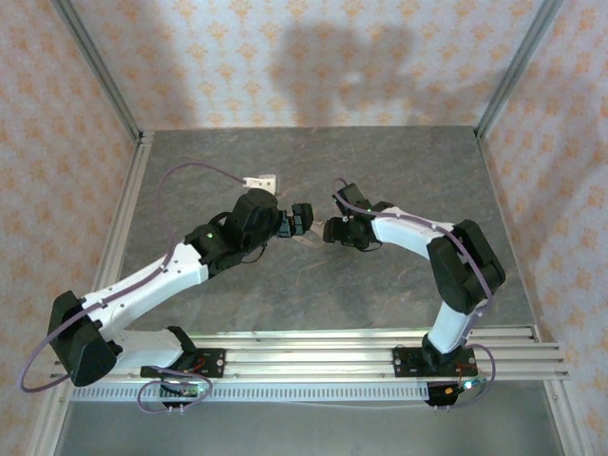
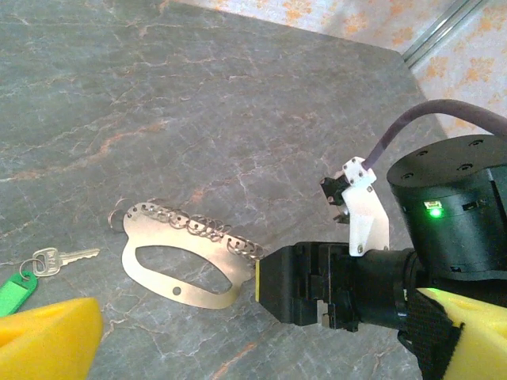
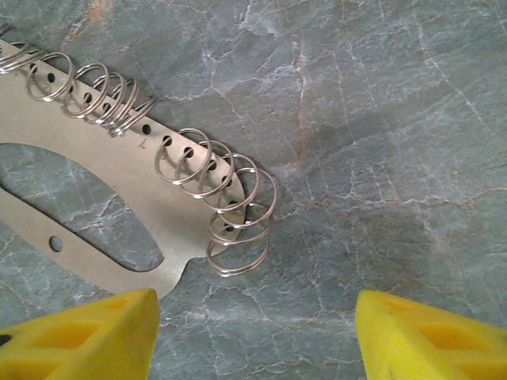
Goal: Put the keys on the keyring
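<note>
The two arms meet over the middle of the grey stone-patterned table (image 2: 238,95). The keyring (image 2: 207,294) lies flat there. It is a thin, pale metal plate with an oval opening, and a row of wire rings (image 3: 238,214) passes through the holes along one edge. The key (image 2: 67,256) is small and silvery, and it is joined to a bright green plastic tag (image 2: 16,290). It rests on the table just beside the far end of the plate, apart from it (none of the plate's rings passes through it).

The left gripper (image 1: 300,219) hangs above this place with its jaws wide. Its yellow pads (image 2: 47,336) stand far from each other in the left wrist view and nothing is between them. The right gripper (image 3: 257,332) is also spread wide and holds nothing. Its yellow fingertips (image 3: 87,336) are on either side of the near end of the plate, where the last rings are. In the left wrist view the tip of the right gripper is very close to that end, and I cannot tell if it touches the metal.
</note>
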You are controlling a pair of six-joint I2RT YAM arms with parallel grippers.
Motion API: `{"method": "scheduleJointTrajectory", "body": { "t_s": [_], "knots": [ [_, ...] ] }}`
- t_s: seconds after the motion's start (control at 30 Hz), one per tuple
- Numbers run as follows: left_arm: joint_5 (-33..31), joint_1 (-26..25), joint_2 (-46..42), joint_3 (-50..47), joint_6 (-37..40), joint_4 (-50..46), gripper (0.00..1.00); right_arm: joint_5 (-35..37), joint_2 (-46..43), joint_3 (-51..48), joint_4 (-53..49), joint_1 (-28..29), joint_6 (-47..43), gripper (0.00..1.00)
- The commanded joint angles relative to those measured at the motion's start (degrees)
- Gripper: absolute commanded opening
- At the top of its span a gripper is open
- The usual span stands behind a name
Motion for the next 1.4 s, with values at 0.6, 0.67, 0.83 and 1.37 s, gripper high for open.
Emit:
{"method": "scheduleJointTrajectory", "body": {
  "t_s": [0.6, 0.67, 0.83, 1.37],
  "knots": [
    [-2.60, -1.20, 3.37, 3.15, 0.04, -0.56, 1.00, -3.98, 5.46, 2.38, 5.69, -0.54, 0.98, 0.55],
    [-2.65, -1.37, 3.51, 3.14, 0.03, -0.43, 1.00, -4.66, 5.13, 2.10, 6.35, -0.46, 1.50, 0.54],
    [-2.60, -1.64, 3.78, 3.15, -0.06, -0.18, 1.00, -5.50, 5.01, 2.64, 7.06, 0.45, 2.24, 0.53],
    [-3.35, -2.26, 3.44, 2.81, 0.08, -0.51, 1.00, -6.64, 6.59, 6.38, 6.14, 3.57, 2.67, 0.54]
  ]
}}
